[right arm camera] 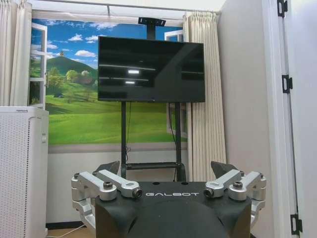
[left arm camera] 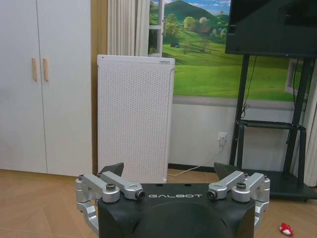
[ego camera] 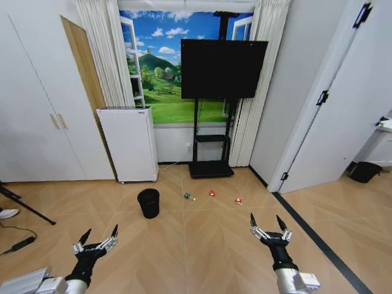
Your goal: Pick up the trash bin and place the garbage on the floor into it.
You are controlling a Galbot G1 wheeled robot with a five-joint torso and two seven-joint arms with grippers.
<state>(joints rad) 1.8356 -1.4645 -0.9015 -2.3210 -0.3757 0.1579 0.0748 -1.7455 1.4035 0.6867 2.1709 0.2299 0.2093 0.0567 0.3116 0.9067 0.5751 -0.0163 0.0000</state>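
Observation:
The small black trash bin stands upright on the chevron wood floor, ahead and slightly left of centre. To its right lies the garbage in a row: a clear bottle with a green label, a red-and-white scrap and another red-and-white scrap. One red scrap shows low in the left wrist view. My left gripper hangs open at the lower left, well short of the bin. My right gripper is open at the lower right, holding nothing.
A tall white perforated appliance stands against the back wall, next to a TV on a black stand. A wider black bin sits beyond the doorway at right. A dark strip crosses the floor. A cable and tripod leg lie at left.

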